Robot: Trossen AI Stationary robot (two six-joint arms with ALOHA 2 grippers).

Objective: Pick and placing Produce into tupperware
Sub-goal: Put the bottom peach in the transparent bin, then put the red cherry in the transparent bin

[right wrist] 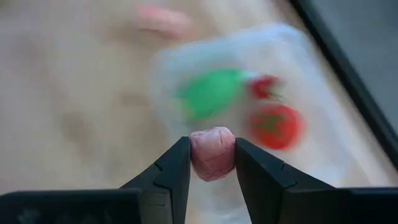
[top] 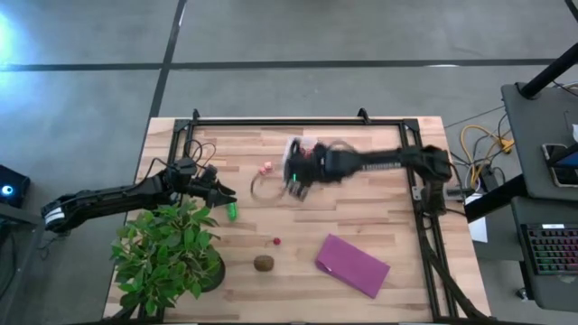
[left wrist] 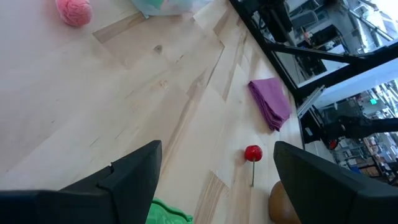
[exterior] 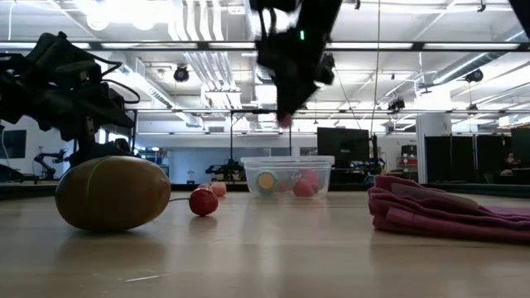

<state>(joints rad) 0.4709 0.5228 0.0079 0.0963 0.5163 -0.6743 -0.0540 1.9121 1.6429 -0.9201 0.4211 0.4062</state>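
No text, label, brand, number or sign can be read anywhere in these views.

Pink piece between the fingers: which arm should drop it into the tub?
Right. Its hand already pinches the pink piece and hangs above the clear tub. The left hand is open over a green piece, away from the tub.

I see everything spread across the table (top: 379,144), high view.

The tub (top: 268,188) sits at frame centre, small pink pieces just left of it. Below it lie a cherry (top: 276,242) and a kiwi (top: 263,263). The cloth (top: 352,264) lies lower right, the plant (top: 167,253) lower left, a vegetable (top: 232,212) beside it.
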